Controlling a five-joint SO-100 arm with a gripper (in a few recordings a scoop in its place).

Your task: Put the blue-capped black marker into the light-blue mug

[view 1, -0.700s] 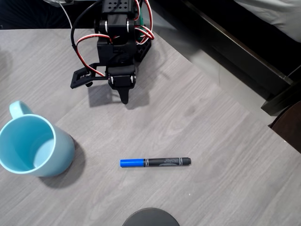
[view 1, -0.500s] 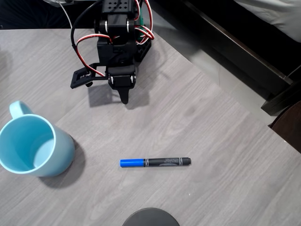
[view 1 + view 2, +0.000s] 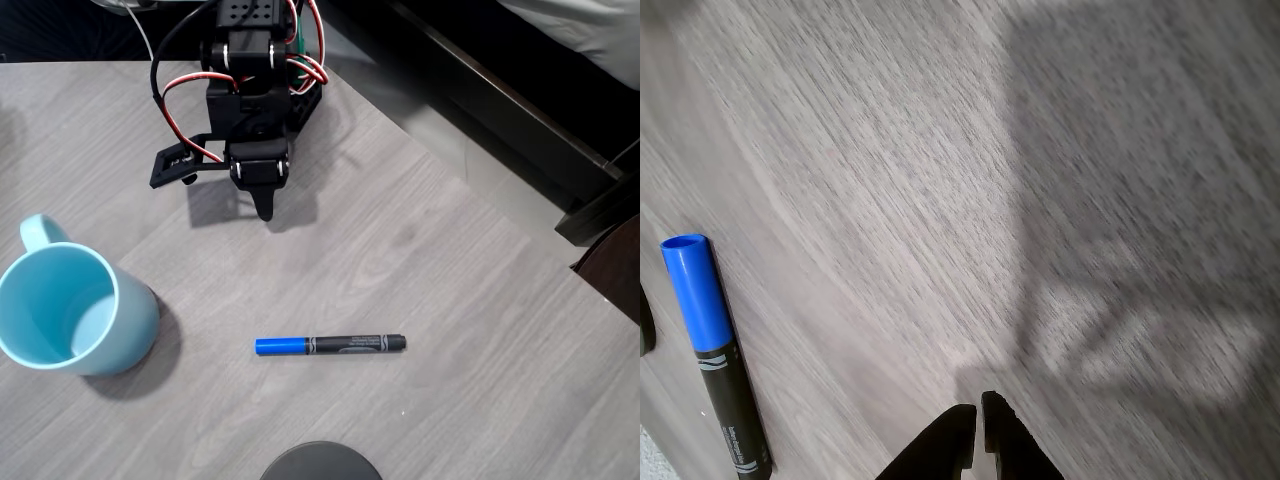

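Grey wood-grain table [image 3: 430,300] is being occupied by the blue-capped black marker [image 3: 330,345], lying flat. The light-blue mug [image 3: 70,310] is being kept well apart at its nine o'clock. The gripper [image 3: 264,208], fingers clenched on nothing, is being held at the marker's eleven o'clock.

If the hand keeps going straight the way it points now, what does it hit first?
Probably bare table. In the overhead view the shut hand points down the picture, with the marker further on and slightly right of that line; the mug sits well left. Height is unclear.

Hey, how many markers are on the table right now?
1. The marker lies flat on the table in the overhead view, right of the mug, blue cap toward it, below the gripper. No others seen.
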